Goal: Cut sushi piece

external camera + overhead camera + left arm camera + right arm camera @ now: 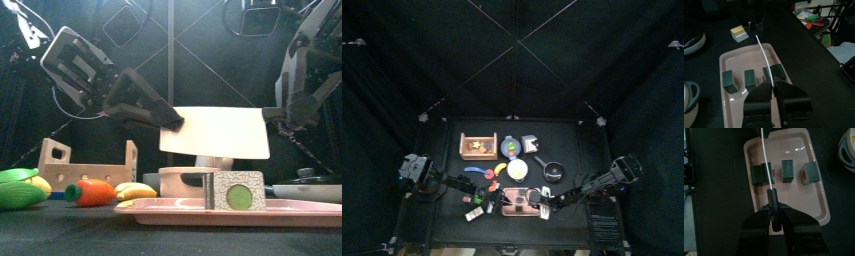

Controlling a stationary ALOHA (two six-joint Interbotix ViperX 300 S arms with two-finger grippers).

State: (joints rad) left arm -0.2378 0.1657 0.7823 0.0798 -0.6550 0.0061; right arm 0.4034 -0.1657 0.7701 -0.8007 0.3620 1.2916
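Note:
Four dark sushi pieces (787, 170) stand in a row on the pink tray (821, 203). From the front, the near sushi piece (238, 190) shows a green centre. A knife with a broad white blade (214, 133) hangs just above the tray, edge down over the end piece (774, 74). My right gripper (774, 90) is shut on the knife's black handle (147, 108). At the blade's far end, my left gripper (769, 190) is shut on its upper corner (267, 120). The blade looks clear of the sushi in the front view.
Behind the tray stand a wooden crate (91, 162) and a black pan (553, 172). Toy foods lie to the left: a green vegetable (16, 188), an orange carrot (91, 191) and a yellow banana (134, 190). A yellow-and-white block (739, 33) sits beyond the tray's end.

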